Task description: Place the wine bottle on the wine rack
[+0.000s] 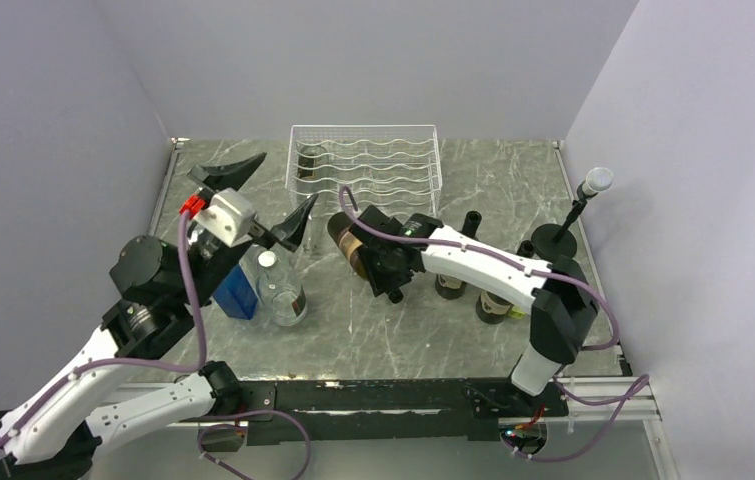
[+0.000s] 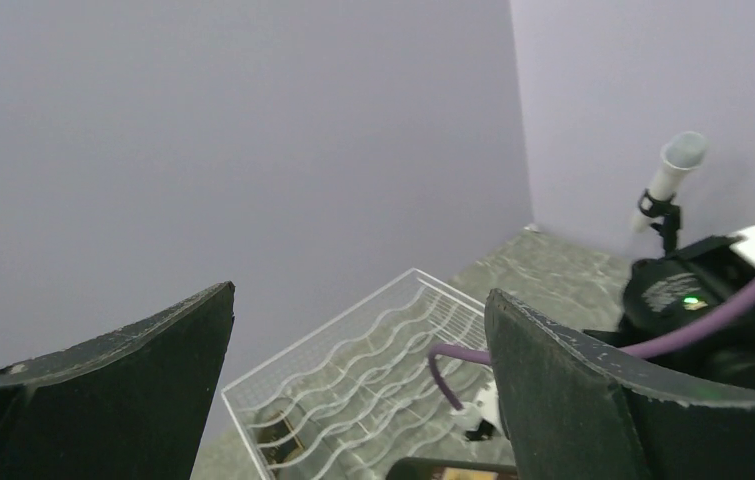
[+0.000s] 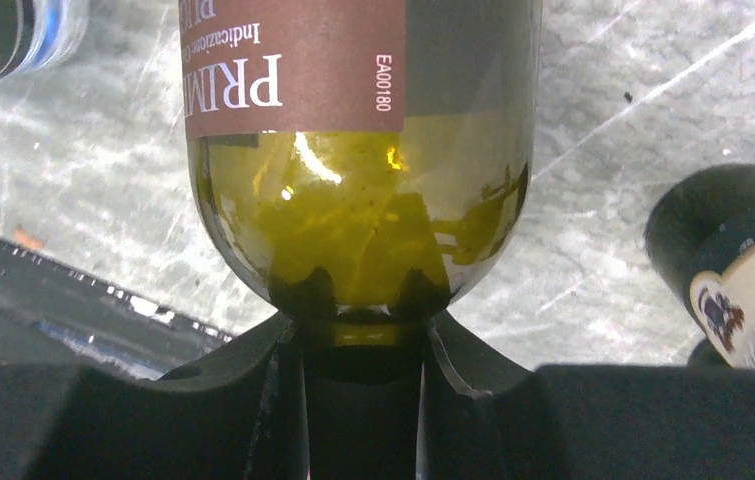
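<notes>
My right gripper (image 3: 361, 340) is pinched on the neck of the bottle (image 3: 353, 230). One finger (image 3: 253, 370) sits on each side, right where the green glass narrows. The neck is the only part slim enough for my jaws, and holding it leaves the body free to slide into a cradle.

From above, the bottle (image 1: 351, 243) lies close to level in my right gripper (image 1: 390, 262). Its base points away from me and to the left, just short of the rack (image 1: 365, 160). It seems to be off the table (image 1: 423, 340), though I cannot be sure. The rack's leftmost cradle already holds a second bottle (image 1: 309, 160). The free cradles lie to its right, so I judge the base must swing toward one of them before I push it in.

My left gripper (image 1: 265, 200) hangs spread wide and holds nothing. It is raised left of the rack, above a clear bottle (image 1: 281, 288), probably out of the way.
</notes>
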You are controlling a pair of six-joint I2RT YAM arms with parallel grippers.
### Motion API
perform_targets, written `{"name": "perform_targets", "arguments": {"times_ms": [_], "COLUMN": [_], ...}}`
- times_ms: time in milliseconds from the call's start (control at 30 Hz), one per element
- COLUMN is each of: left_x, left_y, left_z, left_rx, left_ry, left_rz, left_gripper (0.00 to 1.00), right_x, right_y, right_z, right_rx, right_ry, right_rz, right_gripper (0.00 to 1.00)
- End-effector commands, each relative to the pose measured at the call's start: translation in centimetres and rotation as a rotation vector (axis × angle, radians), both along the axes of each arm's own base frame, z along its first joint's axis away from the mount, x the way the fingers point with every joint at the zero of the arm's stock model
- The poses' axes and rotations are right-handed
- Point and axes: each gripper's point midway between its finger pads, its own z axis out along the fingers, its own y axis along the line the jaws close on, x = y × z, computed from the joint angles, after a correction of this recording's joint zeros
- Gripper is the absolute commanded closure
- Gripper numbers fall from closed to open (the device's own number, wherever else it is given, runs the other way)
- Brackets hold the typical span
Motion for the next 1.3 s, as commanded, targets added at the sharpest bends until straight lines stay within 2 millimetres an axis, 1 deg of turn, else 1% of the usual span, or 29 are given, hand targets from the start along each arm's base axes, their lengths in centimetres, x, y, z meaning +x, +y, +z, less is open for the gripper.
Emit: {"name": "perform_targets", "arguments": {"times_ms": [0, 100, 200, 333, 433, 567, 733, 833, 933, 1000, 1067, 1133, 1267], "left_x": [-1.8, -2.4, -2.5, -2.5, -2.4, -2.4, -2.2, -2.1, -1.9, -1.8, -1.8, -1.7, -1.5], "left_y": [0.7, 1.5, 2.0, 2.1, 2.1, 2.0, 1.8, 1.7, 1.5, 1.5, 1.5, 1.4, 1.3], "left_z": [-1.0, -1.1, -1.1, -1.1, -1.0, -1.2, -1.4, -1.5, -1.6, -1.8, -1.9, -2.0, -2.2], "left_rx": [-0.094, -0.154, -0.186, -0.193, -0.201, -0.200, -0.182, -0.183, -0.184, -0.183, -0.187, -0.189, -0.185], "left_ry": [0.064, 0.090, 0.125, 0.143, 0.144, 0.153, 0.166, 0.174, 0.186, 0.198, 0.210, 0.220, 0.237], "left_rz": [-0.075, -0.082, -0.076, -0.075, -0.072, -0.076, -0.072, -0.068, -0.069, -0.066, -0.064, -0.062, -0.058], "left_gripper": [0.01, 0.01, 0.01, 0.01, 0.01, 0.01, 0.01, 0.01, 0.01, 0.01, 0.01, 0.01, 0.01], "right_x": [4.6, 5.7, 6.5, 8.0, 9.4, 11.3, 13.3, 14.4, 15.3, 15.8, 16.7, 17.5, 19.4], "right_y": [3.4, 3.8, 3.9, 3.4, 3.0, 3.1, 4.3, 5.0, 6.5, 7.7, 8.8, 9.6, 10.7], "right_z": [1.3, 0.1, -0.9, -1.5, -1.8, -2.7, -2.7, -2.7, -2.6, -2.8, -2.8, -2.9, -2.4], "right_rx": [0.132, 0.132, 0.118, 0.094, 0.107, 0.132, 0.171, 0.227, 0.328, 0.361, 0.402, 0.438, 0.517], "right_ry": [-0.189, -0.223, -0.243, -0.289, -0.325, -0.377, -0.432, -0.468, -0.479, -0.475, -0.479, -0.480, -0.494], "right_rz": [-0.070, -0.101, -0.132, -0.188, -0.231, -0.248, -0.263, -0.324, -0.347, -0.340, -0.343, -0.349, -0.365], "right_gripper": [1.00, 1.00, 1.00, 1.00, 1.00, 1.00, 1.00, 1.00, 1.00, 1.00, 1.00, 1.00, 1.00]}}
